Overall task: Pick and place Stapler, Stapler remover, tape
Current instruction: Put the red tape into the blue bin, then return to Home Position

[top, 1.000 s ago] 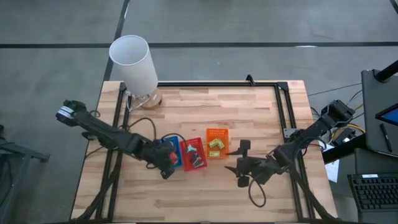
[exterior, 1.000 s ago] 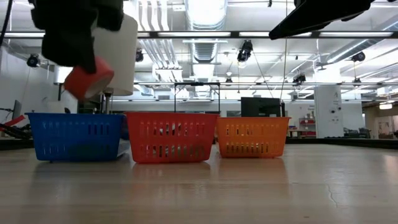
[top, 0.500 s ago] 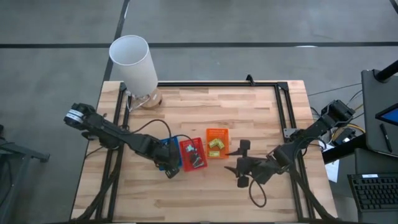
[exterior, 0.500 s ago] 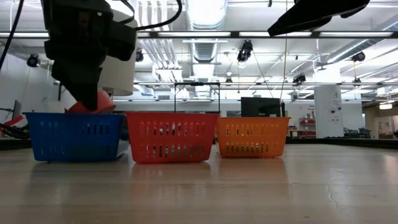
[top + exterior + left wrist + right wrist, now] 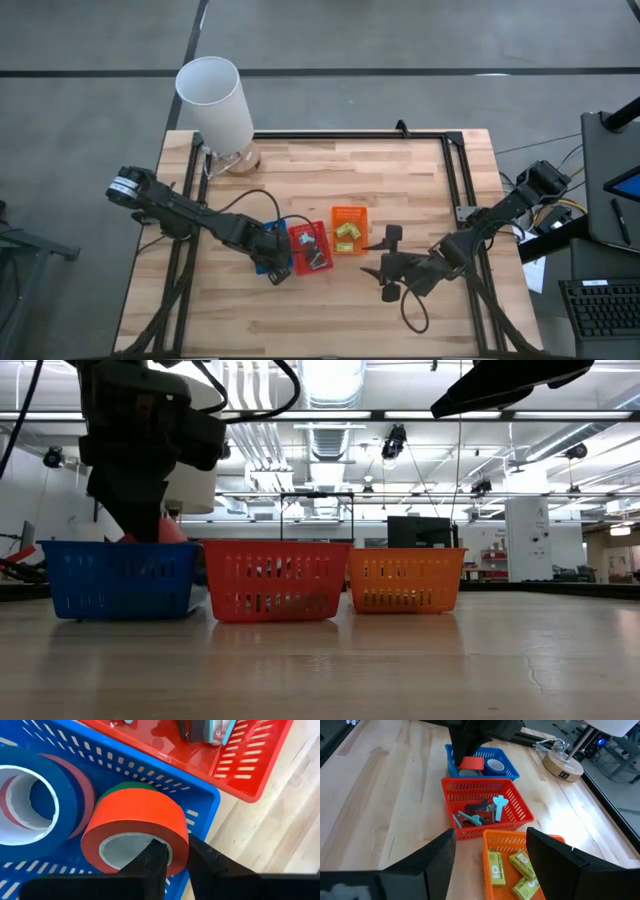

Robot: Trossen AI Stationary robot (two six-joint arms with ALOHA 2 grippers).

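high: my left gripper (image 5: pixel 272 262) over blue basket (image 5: pixel 281 227), red and orange baskets and lamp also on table, right gripper (image 5: pixel 391 262) idle beyond orange basket (image 5: pixel 349 215) | low: lamp (image 5: pixel 195 470) behind blue basket | left wrist: clamped on red tape (image 5: pixel 136 827), inside blue basket atop green roll (image 5: pixel 125 788), beside blue roll (image 5: pixel 35 790), release pending | right wrist: fingers spread, red basket (image 5: pixel 485 812) beside blue basket holds tools, sorting looks nearly done

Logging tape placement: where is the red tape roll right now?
In the left wrist view, the red tape roll is pinched by the left claw inside the blue basket, beside the blue roll.
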